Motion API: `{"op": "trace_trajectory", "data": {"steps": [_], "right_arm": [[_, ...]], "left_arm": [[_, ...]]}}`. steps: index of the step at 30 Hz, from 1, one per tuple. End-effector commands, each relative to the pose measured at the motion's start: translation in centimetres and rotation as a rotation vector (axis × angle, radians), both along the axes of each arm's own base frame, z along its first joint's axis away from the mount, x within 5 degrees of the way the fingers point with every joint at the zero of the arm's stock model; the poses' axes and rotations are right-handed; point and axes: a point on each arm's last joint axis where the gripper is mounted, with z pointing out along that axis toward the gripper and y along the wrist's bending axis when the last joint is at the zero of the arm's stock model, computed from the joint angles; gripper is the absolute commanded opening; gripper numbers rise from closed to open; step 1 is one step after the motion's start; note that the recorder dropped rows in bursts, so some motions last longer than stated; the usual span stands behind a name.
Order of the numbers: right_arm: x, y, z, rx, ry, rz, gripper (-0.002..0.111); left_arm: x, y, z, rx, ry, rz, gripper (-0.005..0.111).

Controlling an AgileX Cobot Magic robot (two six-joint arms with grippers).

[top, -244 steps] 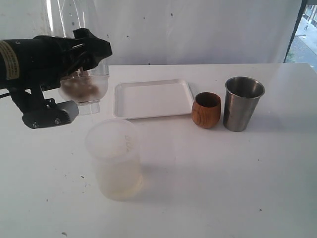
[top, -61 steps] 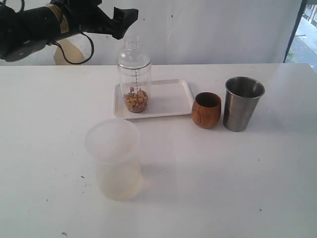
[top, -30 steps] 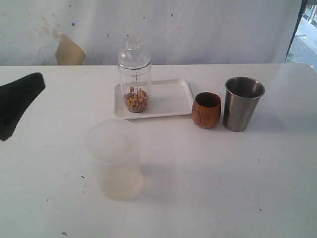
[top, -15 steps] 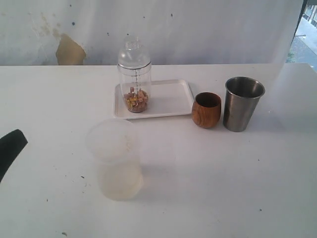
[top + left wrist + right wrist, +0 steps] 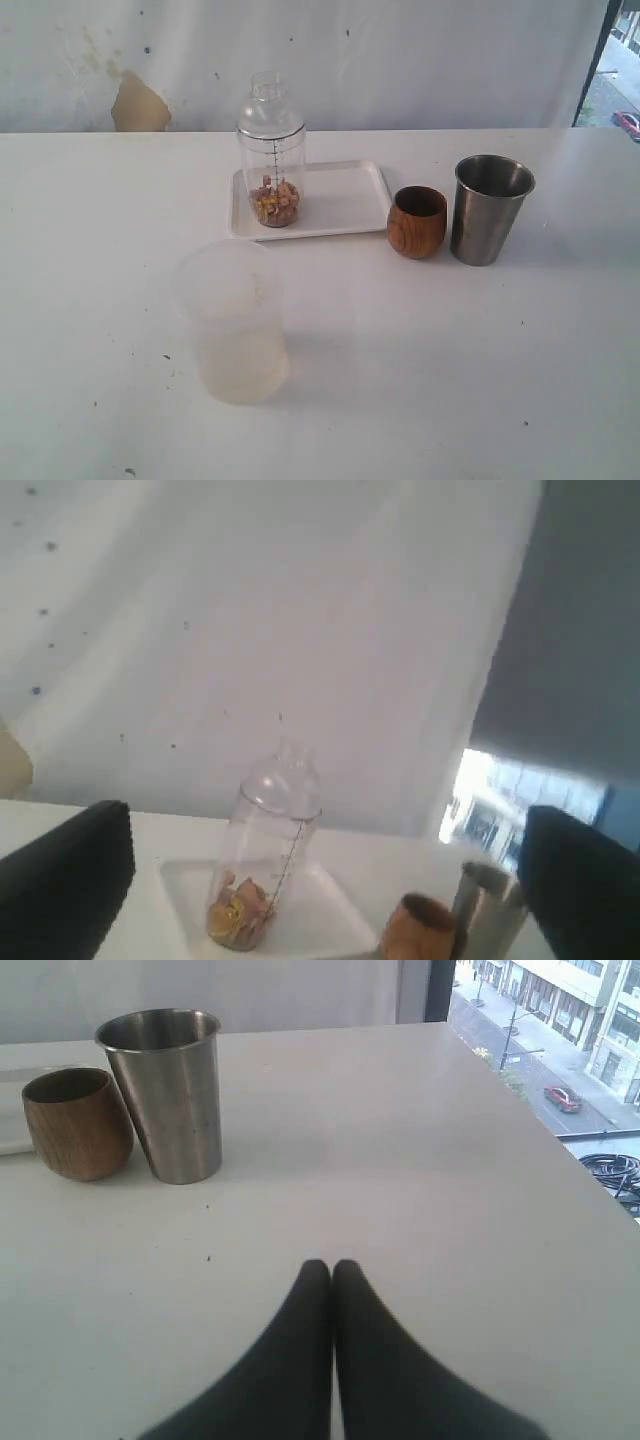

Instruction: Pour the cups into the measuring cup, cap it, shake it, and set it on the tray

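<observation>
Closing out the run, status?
Left claw open, right claw shut, both empty. Measuring cup capped, upright on tray. Wooden cup, tumbler, tub stand apart.

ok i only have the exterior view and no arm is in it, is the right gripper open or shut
observer: shut. The right gripper has its fingertips pressed together with nothing between them, over bare table, apart from the steel tumbler.
operator: and the left one, is it holding anything
observer: no. The left gripper is wide open and empty; its view shows the measuring cup standing on the tray beyond the fingers, untouched.
</observation>
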Motion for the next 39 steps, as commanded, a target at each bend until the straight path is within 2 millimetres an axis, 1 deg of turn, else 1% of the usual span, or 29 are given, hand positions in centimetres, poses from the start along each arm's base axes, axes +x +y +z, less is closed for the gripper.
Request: {"op": "trace_trajectory", "data": {"steps": [1,6,9,12,15,17,20,23,28,30,36,39], "right_arm": [[0.0,0.0,0.0,-0.009,-0.007,0.006,0.0],[0.0,0.0,0.0,-0.009,-0.007,0.006,0.0],[0.0,0.0,0.0,-0.009,-0.007,0.006,0.0],[0.0,0.0,0.0,-0.009,-0.007,0.006,0.0],[0.0,0.0,0.0,-0.009,-0.007,0.006,0.0],[0.0,0.0,0.0,-0.009,-0.007,0.006,0.0],[0.0,0.0,0.0,-0.009,-0.007,0.006,0.0],[0.0,0.0,0.0,-0.009,-0.007,0.006,0.0],[0.0,0.0,0.0,-0.009,-0.007,0.006,0.0],[0.0,0.0,0.0,-0.009,-0.007,0.006,0.0],[0.0,0.0,0.0,-0.009,-0.007,0.006,0.0],[0.0,0.0,0.0,-0.009,-0.007,0.006,0.0]], "left_arm": [[0.4,1.7,0.2,-0.404,0.097,0.112,0.105],[0.2,1.9,0.3,-0.389,0.085,0.127,0.105],[-0.7,2.9,0.4,-0.399,0.041,0.216,0.105],[-1.8,3.7,-0.1,-0.409,-0.025,0.287,0.105],[-2.5,4.3,-1.2,-0.41,-0.048,0.353,0.105],[-2.7,4.5,-2.2,-0.405,-0.025,0.394,0.105],[-3.0,4.7,-2.8,-0.4,0.009,0.431,0.105],[-3.1,4.7,-3.8,-0.387,0.111,0.46,0.105],[-4.0,4.6,-5.0,-0.374,0.212,0.479,0.105],[-4.0,4.6,-5.6,-0.36,0.268,0.491,0.105],[-4.1,4.6,-5.8,-0.352,0.293,0.497,0.105],[-4.1,4.8,-5.8,-0.275,0.281,0.515,0.105]]}}
